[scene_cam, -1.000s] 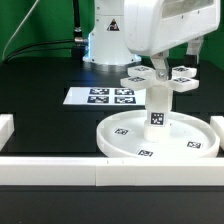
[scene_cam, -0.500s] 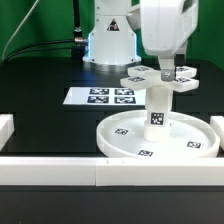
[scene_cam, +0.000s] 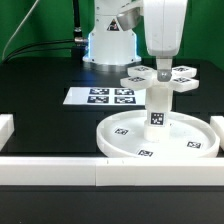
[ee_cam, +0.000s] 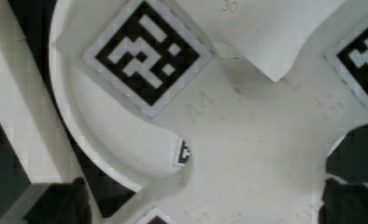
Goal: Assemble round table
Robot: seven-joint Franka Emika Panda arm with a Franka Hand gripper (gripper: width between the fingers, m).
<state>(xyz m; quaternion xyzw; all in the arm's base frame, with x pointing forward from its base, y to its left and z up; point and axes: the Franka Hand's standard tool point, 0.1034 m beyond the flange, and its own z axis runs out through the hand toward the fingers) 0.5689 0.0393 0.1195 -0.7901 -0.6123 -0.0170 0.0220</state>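
Your round table stands partly built near the front of the black table [scene_cam: 40, 115]: the big rimmed disc [scene_cam: 125, 135] lies flat with its tags facing up, the short thick leg [scene_cam: 157, 108] rises upright from its middle hub, and the cross-shaped piece [scene_cam: 160, 77] sits level on top of the leg, a tag on each arm you can see. In the wrist view the cross [ee_cam: 252, 100] fills nearly the whole picture, very close to the camera, with one large tag on an arm and part of another at the edge, and a small tag [ee_cam: 183, 152] shows lower down on a white part beneath it. The gripper [scene_cam: 162, 68] hangs straight down over the cross, its dark fingers [scene_cam: 165, 68] reaching to the centre where the arms meet; you cannot tell from either view how wide the fingers stand or whether they hold the cross. Toward the exterior view's left, apart from the disc, the marker board [scene_cam: 100, 96] lies flat on the black table. Long white border bars [scene_cam: 60, 172] run along the front edge just before the disc, and another short one [scene_cam: 6, 128] sits at the exterior view's left.
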